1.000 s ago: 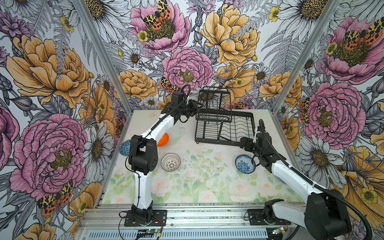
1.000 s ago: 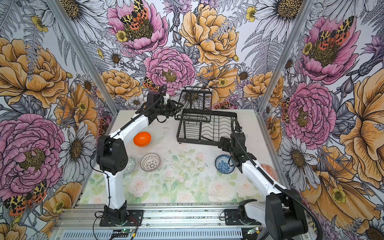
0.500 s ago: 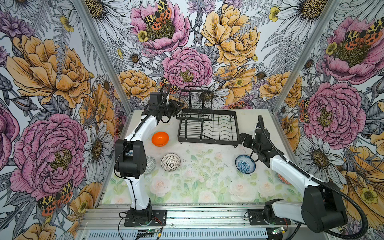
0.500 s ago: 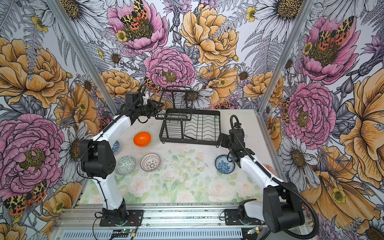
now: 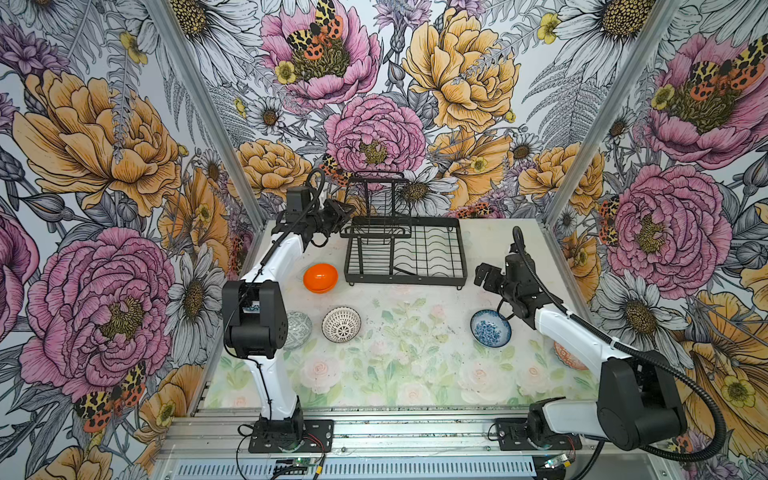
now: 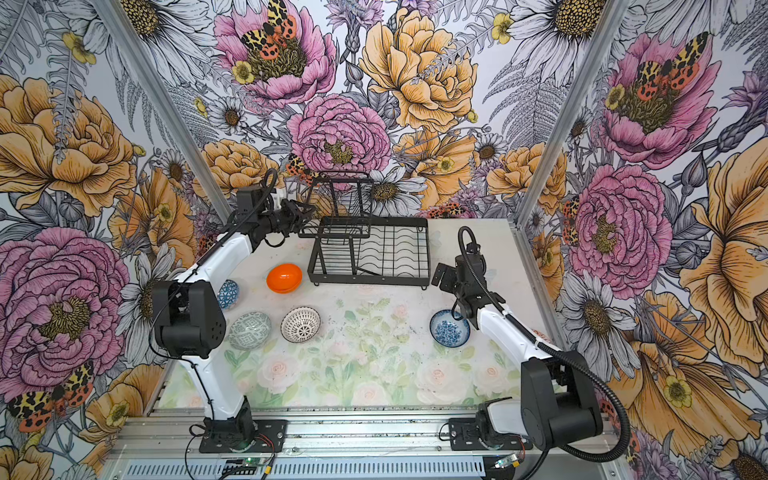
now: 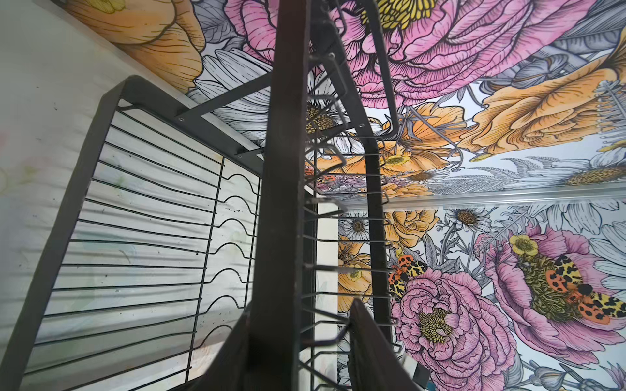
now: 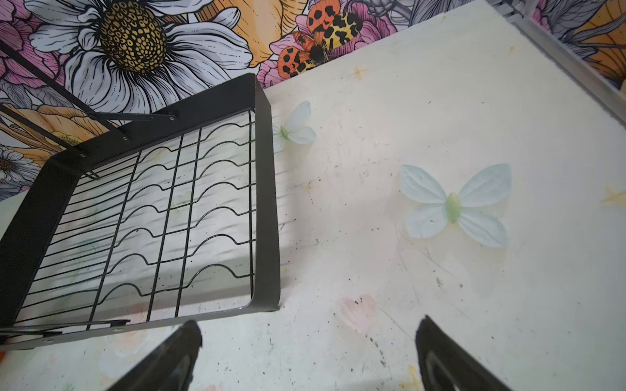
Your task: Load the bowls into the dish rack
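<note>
1. Where the left gripper (image 5: 338, 214) reaches in at the upper left of the table (image 5: 415, 365), it is clamped on the raised basket end of the dish rack (image 5: 407, 279). In the left wrist view, a dark bar of the rack runs straight between its fingers (image 7: 369, 348), with the jaws partly closed around it.
2. The rack stands at the upper middle of both top views, close to the back wall.
3. The right gripper (image 5: 482, 276) hangs just right of the rack's lower right corner, jaws spread wide and holding nothing. In the right wrist view, its fingertips stand far apart over bare table.
4. All the bowls lie on the table:
   - The orange bowl (image 5: 320, 277) is just beside the rack's lower left corner.
   - The white lattice bowl (image 5: 341, 324) is below it.
   - The grey-green bowl (image 5: 297, 329) is next to that, partly behind the left arm.
   - The blue patterned bowl (image 6: 228, 294) is at the far left — half hidden by the same arm.
   - The blue-flowered bowl (image 5: 490, 328) is right of centre, just below the right wrist.
   - The red-orange bowl (image 5: 567, 357) is at the right edge, mostly behind the right arm.
</note>
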